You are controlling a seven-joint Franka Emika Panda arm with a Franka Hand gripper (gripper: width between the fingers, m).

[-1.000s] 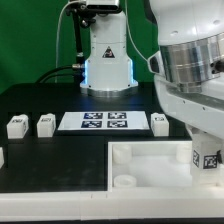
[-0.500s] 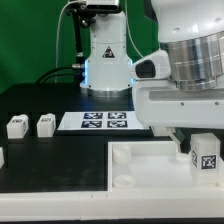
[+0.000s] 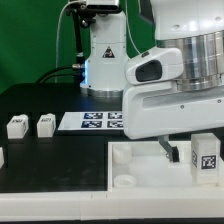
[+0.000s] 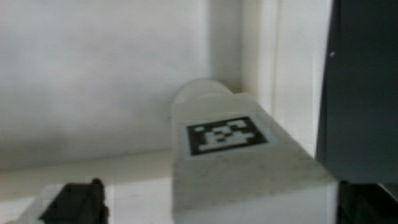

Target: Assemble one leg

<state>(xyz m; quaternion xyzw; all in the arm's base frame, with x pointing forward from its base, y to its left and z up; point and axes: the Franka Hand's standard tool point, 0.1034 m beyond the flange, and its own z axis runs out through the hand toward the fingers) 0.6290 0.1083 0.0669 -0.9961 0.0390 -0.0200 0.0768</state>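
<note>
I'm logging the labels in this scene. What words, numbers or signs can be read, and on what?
No words, brand names or numbers are readable in either view.
Leg on the exterior view's right, also in the wrist view: black-and-white square tag, a pattern with no text.
Marker board: printed tags, patterns only.
Two loose legs: dark marks, too small to read.

no readable txt, only fiducial tags

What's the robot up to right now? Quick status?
Gripper low over the white panel, jaw state unclear. One leg standing on the panel beside it. Nothing in the way.
</note>
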